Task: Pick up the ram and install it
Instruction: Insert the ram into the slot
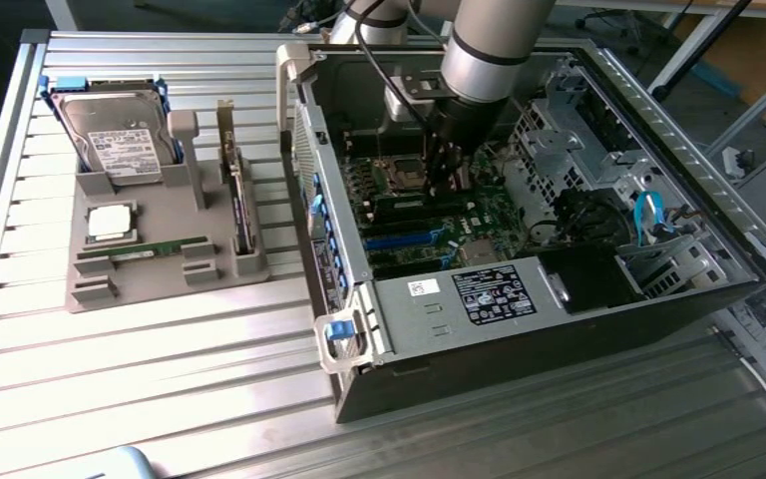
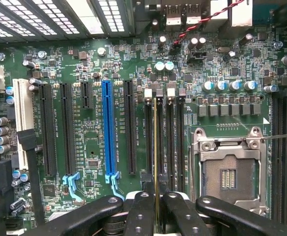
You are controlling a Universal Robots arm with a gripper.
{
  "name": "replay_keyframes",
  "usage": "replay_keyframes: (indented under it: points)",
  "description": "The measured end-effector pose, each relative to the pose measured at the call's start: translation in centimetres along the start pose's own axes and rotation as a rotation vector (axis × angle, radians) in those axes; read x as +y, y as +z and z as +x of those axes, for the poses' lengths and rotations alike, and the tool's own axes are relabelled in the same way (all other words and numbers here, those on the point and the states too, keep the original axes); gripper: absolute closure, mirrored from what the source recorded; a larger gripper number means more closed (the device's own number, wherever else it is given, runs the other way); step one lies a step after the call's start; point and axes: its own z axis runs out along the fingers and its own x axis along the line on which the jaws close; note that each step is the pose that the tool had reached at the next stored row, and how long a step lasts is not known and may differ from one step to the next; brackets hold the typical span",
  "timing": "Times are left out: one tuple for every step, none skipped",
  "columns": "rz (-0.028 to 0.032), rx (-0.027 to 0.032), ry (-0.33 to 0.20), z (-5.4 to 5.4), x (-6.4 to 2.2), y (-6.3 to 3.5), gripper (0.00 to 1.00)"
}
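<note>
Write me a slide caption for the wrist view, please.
Gripper shut on the ram, edge-on over the memory slots.

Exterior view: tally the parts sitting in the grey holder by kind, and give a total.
Hard drive: 1
Processor chip: 1
Green memory stick: 1
Expansion card: 1
Total: 4

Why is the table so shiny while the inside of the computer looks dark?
Exterior view: light glares off the ribbed metal table in white bands, while the computer case walls and the arm shade its inside. Wrist view: the circuit board is evenly lit, and the jaws gripping the memory stick appear as dark shapes.
</note>
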Motion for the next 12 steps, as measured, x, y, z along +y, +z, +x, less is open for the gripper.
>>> replay_keyframes:
  points:
    - [0.0001, -0.0002, 0.0, 0.0, 0.0, 0.0, 0.87]
    - [0.0001, -0.0002, 0.0, 0.0, 0.0, 0.0, 0.87]
    - [0.0, 0.0001, -0.002, 0.01, 0.0, -0.01, 0.87]
    - [0.0001, 0.0, -0.012, 0.0, 0.0, -0.01, 0.87]
    - [0.0002, 0.0, -0.018, 0.0, 0.0, -0.01, 0.87]
    - [0.0003, -0.0001, -0.021, 0.0, 0.0, -0.01, 0.87]
    - [0.0003, 0.0, -0.02, 0.0, 0.0, -0.01, 0.87]
    - [0.0003, 0.0, -0.021, 0.0, 0.0, -0.01, 0.87]
    - [0.0003, 0.0, -0.02, 0.01, 0.0, -0.01, 0.87]
    - [0.0002, 0.0002, -0.02, 0.02, 0.01, -0.02, 0.87]
    - [0.0003, 0.0001, -0.02, 0.05, 0.01, -0.02, 0.87]
    - [0.0003, 0.0001, -0.02, 0.07, 0.0, -0.01, 0.87]
